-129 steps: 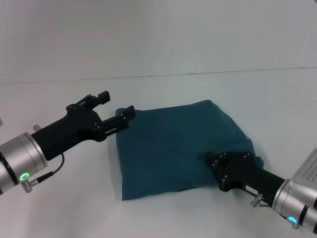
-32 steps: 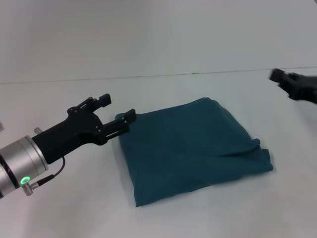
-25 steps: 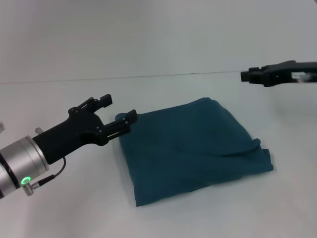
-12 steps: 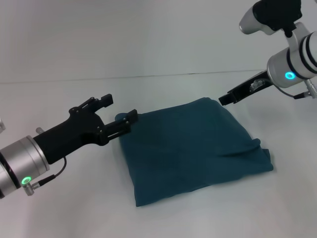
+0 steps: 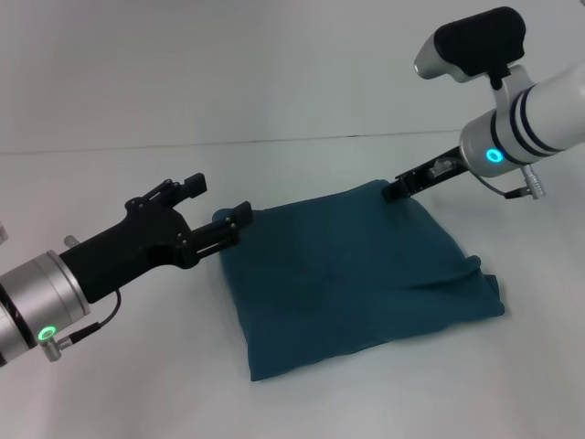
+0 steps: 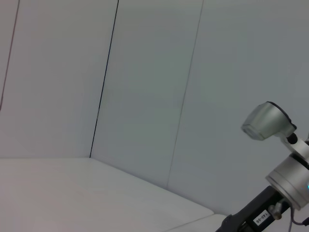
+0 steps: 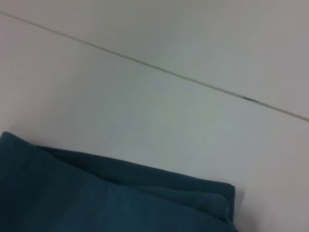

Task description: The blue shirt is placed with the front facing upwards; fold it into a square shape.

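The blue shirt (image 5: 356, 274) lies folded into a rough square in the middle of the white table, with a small bulge at its right edge. No lettering shows on the shirt. My left gripper (image 5: 216, 200) is open at the shirt's far left corner, its lower finger (image 5: 234, 218) at the cloth edge. My right gripper (image 5: 396, 192) reaches down from the upper right, its tip at the shirt's far corner. In the right wrist view that corner of the shirt (image 7: 111, 198) shows stacked layers. The left wrist view shows only the right arm (image 6: 277, 164), the wall and the table.
The white table (image 5: 110, 384) runs on all sides of the shirt. A thin seam line (image 5: 274, 140) crosses behind it where two parts of the tabletop meet. No other objects stand on the table.
The right arm has swung in from the far right and dropped its tip to the shirt's far corner. The left arm and the shirt have stayed put over the last second.
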`<action>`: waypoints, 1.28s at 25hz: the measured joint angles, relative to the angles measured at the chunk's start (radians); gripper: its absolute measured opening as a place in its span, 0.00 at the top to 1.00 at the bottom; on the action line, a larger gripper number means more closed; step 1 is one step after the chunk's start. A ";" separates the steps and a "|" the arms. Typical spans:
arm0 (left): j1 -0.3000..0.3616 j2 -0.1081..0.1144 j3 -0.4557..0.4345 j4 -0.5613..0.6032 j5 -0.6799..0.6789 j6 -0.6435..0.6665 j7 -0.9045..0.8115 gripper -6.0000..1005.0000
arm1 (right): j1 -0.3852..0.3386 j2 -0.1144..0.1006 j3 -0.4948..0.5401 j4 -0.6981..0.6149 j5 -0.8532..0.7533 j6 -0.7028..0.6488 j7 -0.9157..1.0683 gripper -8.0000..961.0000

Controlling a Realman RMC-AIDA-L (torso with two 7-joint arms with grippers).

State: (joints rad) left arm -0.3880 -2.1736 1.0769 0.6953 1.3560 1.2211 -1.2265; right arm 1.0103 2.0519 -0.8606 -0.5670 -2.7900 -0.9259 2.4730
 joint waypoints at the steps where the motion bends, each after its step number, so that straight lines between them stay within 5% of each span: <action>1: 0.001 0.000 0.000 0.000 0.000 0.000 0.000 0.12 | 0.008 -0.002 0.001 0.021 0.001 0.013 0.004 0.45; 10: 0.001 0.000 0.004 -0.001 0.000 0.000 0.005 0.12 | 0.029 -0.002 0.000 0.098 0.001 0.066 0.025 0.48; 21: 0.005 0.000 0.000 -0.001 0.000 0.000 0.010 0.12 | 0.013 0.010 -0.004 0.105 0.001 0.096 -0.003 0.66; 29: 0.007 0.000 -0.002 -0.001 0.000 0.004 0.011 0.12 | -0.006 0.031 -0.003 0.002 0.002 0.055 0.003 0.98; 32: 0.006 0.000 -0.002 -0.002 0.000 0.005 0.011 0.12 | -0.010 0.032 -0.003 -0.027 0.001 0.038 0.010 0.98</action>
State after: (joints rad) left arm -0.3816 -2.1736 1.0753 0.6933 1.3560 1.2263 -1.2153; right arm 1.0003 2.0844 -0.8636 -0.5939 -2.7894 -0.8882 2.4833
